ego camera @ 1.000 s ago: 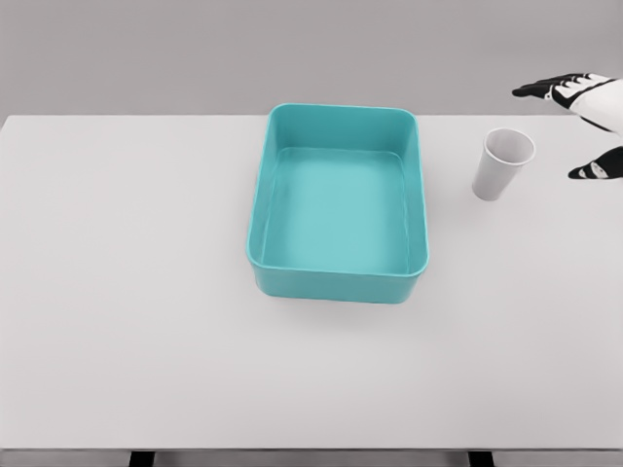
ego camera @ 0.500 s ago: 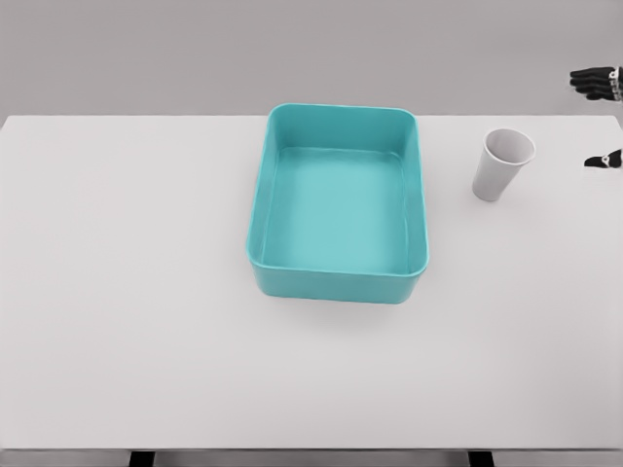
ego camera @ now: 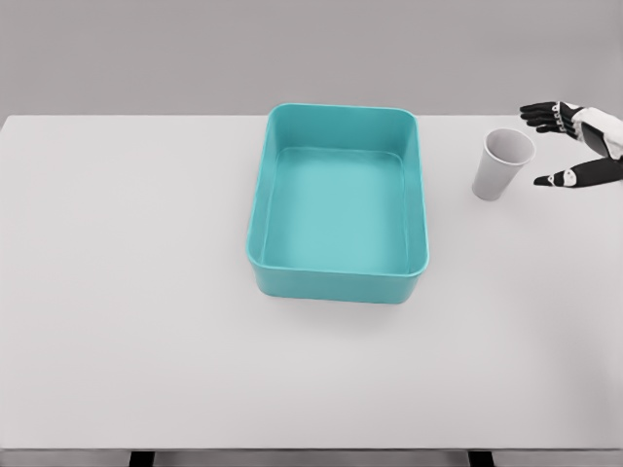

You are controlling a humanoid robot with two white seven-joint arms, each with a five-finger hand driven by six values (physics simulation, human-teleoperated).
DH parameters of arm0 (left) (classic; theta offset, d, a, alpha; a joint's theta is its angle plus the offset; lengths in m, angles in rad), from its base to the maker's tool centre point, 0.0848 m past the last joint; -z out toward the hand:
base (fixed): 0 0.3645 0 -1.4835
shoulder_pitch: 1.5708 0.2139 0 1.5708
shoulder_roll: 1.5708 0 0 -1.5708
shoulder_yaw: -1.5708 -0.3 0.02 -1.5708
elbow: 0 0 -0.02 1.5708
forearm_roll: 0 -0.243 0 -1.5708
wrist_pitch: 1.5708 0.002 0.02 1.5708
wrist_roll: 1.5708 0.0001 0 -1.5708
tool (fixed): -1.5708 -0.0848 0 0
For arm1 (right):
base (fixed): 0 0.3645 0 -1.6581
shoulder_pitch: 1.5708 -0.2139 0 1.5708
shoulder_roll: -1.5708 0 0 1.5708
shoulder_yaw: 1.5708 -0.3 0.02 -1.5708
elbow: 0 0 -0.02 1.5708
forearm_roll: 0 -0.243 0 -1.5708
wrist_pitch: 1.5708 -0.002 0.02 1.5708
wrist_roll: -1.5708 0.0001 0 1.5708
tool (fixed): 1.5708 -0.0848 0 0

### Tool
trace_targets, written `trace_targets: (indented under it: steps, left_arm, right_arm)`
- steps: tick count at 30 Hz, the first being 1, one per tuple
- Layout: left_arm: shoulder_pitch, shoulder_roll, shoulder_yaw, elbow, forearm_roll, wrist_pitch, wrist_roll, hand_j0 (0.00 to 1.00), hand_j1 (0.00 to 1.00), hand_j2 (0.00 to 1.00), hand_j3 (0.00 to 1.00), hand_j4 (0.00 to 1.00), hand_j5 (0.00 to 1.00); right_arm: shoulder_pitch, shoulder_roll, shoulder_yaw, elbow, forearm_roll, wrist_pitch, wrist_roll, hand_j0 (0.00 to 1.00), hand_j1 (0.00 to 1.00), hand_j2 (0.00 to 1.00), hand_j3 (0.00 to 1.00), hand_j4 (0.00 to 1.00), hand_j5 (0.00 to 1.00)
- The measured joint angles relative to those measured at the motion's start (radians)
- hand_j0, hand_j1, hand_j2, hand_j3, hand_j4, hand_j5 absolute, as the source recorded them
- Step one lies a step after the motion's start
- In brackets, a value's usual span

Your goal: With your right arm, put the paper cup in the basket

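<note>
A white paper cup (ego camera: 502,163) stands upright on the table, just right of the basket. The teal rectangular basket (ego camera: 340,277) sits near the table's middle and holds nothing. My right hand (ego camera: 547,146) reaches in from the right edge, its fingers (ego camera: 540,113) and thumb spread open, a short gap to the right of the cup and not touching it. The left arm does not show.
The white table (ego camera: 146,292) spans the whole view, with its front edge along the bottom. A plain grey wall lies behind it.
The right hand drew back toward the right edge half a second ago, then came left again and now sits close beside the cup. Cup and basket have not moved.
</note>
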Motion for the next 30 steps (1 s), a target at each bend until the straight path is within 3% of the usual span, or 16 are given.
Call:
trace_targets:
  steps: [11,30]
  left_arm:
    - [-0.002,0.0,0.0,0.0,0.0,0.0,0.0,1.0,1.0,1.0,1.0,1.0,1.0]
    - [0.0,0.0,0.0,0.0,0.0,0.0,0.0,1.0,1.0,1.0,1.0,1.0,1.0]
  right_arm:
    - [-0.048,0.072,0.001,0.18,0.002,-0.003,0.0,0.9,0.9,0.9,0.9,0.9,0.9]
    - [-0.089,0.115,0.002,0.27,0.017,-0.002,0.0,0.89,0.89,0.89,0.89,0.89,0.89]
